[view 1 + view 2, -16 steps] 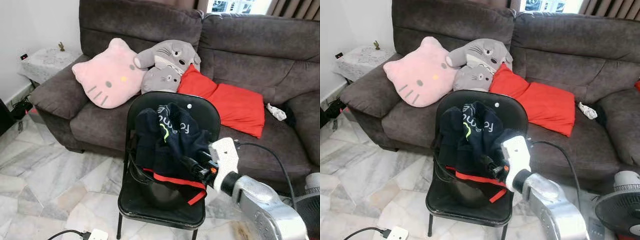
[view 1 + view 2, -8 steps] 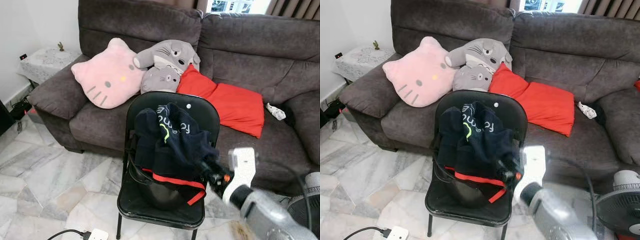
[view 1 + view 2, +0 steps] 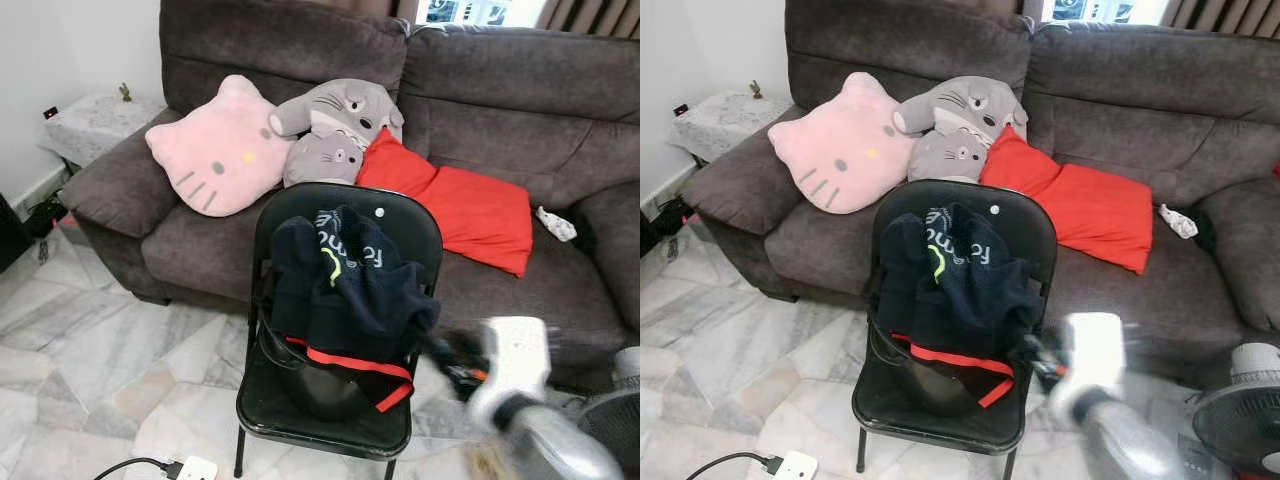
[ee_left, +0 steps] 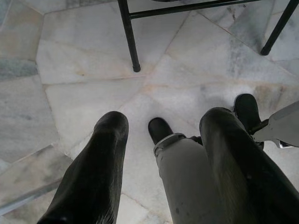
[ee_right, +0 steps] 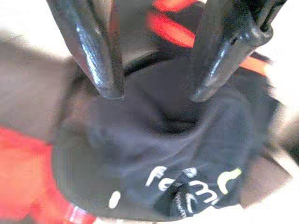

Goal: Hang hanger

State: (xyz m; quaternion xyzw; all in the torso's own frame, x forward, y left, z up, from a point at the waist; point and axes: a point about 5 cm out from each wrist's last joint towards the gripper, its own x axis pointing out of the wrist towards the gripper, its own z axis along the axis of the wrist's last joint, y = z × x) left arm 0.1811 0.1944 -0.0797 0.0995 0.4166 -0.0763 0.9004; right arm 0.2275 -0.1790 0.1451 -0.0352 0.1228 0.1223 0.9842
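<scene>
- Across the back of your view runs a dark grey sofa [image 3: 500,90], with pale marble floor tiles [image 3: 110,340] in front of it.
- On the sofa's left seat leans a pink cat-face cushion [image 3: 215,145]; just beside it sit two grey plush toys [image 3: 335,125], one stacked above the other, and to their right lies a red cushion [image 3: 470,210].
- A small white object [image 3: 553,223] rests on the sofa's right seat, too small for you to tell what it is.
- A side table with a pale lace cover [image 3: 90,125] stands at the sofa's left end.
- In front of the sofa stands a black folding chair [image 3: 350,215], its back toward the sofa.
- Heaped on the chair is a dark navy garment [image 3: 345,285] with white and lime lettering and a red strip along its lower edge. You cannot make out a hanger in the heap.
- Your right gripper [image 3: 452,362] sits at the chair's right edge, just beside the garment, badly blurred. In the right wrist view its fingers [image 5: 98,51] stand apart, released, with the garment's dark folds in front of them and nothing held.
- Your left gripper [image 4: 159,135] hangs low over the marble floor near the chair's legs [image 4: 130,35]; its fingers [image 4: 100,158] are spread and hold nothing, and the robot's own leg and foot show between them.
- A white power strip [image 3: 195,468] with a black cable lies on the floor at the lower left.
- A fan's grille [image 3: 1240,425] shows at the lower right edge.
</scene>
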